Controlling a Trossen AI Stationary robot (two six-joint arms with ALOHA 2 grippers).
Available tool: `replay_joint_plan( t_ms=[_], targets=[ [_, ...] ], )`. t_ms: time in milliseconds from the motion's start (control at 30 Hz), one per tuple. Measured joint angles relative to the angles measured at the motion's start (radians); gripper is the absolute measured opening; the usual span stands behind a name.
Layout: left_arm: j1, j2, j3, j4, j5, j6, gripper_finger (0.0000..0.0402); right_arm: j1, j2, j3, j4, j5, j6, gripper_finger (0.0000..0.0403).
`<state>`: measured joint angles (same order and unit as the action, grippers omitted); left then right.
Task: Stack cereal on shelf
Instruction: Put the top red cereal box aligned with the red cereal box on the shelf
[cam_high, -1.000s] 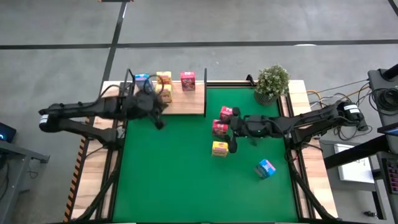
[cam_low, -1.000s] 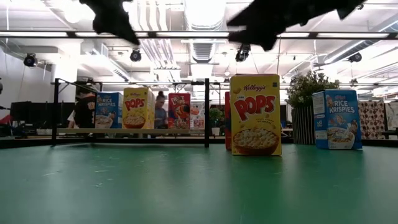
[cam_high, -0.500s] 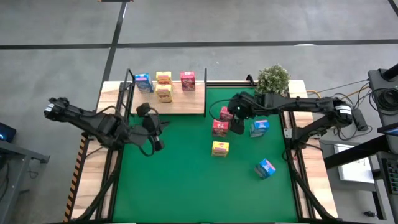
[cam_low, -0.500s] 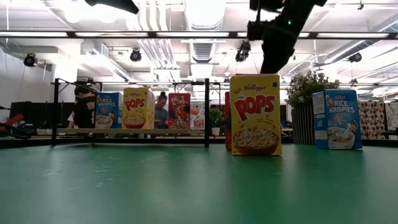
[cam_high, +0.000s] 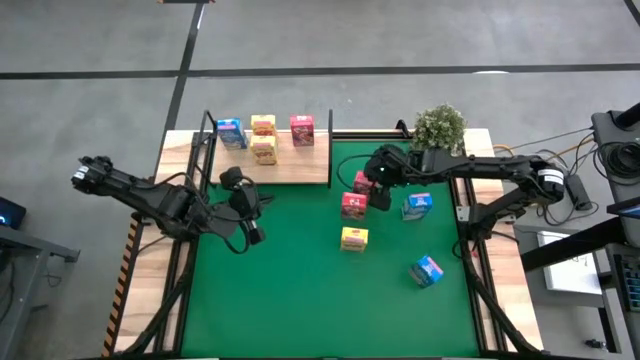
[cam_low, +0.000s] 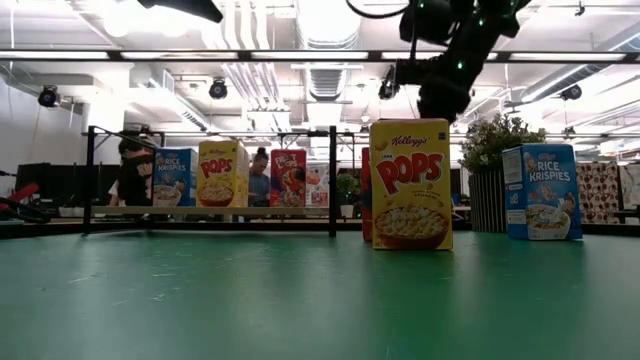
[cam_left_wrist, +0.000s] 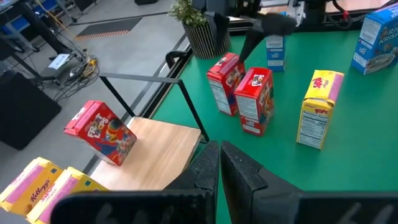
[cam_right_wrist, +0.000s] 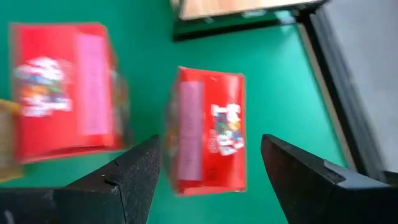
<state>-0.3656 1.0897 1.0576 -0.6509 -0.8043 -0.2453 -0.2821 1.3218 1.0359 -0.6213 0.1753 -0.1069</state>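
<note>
- Now the right gripper (cam_high: 381, 181) hangs over the red cereal box (cam_high: 362, 182) nearest the shelf (cam_high: 300, 168), jaws spread wide, box framed between them but not gripped;
- left gripper (cam_high: 250, 213) waits over the green mat (cam_high: 300, 280) just off the shelf, fingers pressed together, empty;
- light, stiff cardboard, I'd say; smooth faces could slip, so pinch the broad sides, gently;
- second red box (cam_high: 353, 205) stands just beside; tight there;
- shelf holds four boxes, bare board at its near end; black post (cam_high: 331, 135) guards that corner.
</note>
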Motion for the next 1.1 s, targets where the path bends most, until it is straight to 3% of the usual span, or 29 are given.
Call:
replay_joint_plan(
  t_ms=[67, 267, 567, 800, 1100],
  targets=[
    [0.000, 0.001, 0.000, -0.003, 0.000, 0.000, 0.0000, -0.005, 0.007, -0.017, 0.007, 0.037, -0.010, 0.0263],
    [0.000, 0.003, 0.000, -0.007, -0.001, 0.010, 0.0000, -0.011, 0.034, -0.040, 0.035, 0.002, -0.009, 0.0254],
    [0.000, 0.003, -0.001, -0.012, -0.001, 0.035, 0.0000, -0.013, 0.035, -0.032, 0.034, -0.006, 0.002, 0.0185],
    [-0.003, -0.024, -0.052, 0.006, 0.000, 0.017, 0.0000, -0.013, 0.033, -0.007, 0.018, -0.046, 0.007, 0.0158],
    [-0.042, -0.129, -0.139, 0.134, 0.001, 0.031, 0.0000, -0.013, 0.027, 0.243, -0.225, -0.044, 0.010, 0.0159]
  ],
)
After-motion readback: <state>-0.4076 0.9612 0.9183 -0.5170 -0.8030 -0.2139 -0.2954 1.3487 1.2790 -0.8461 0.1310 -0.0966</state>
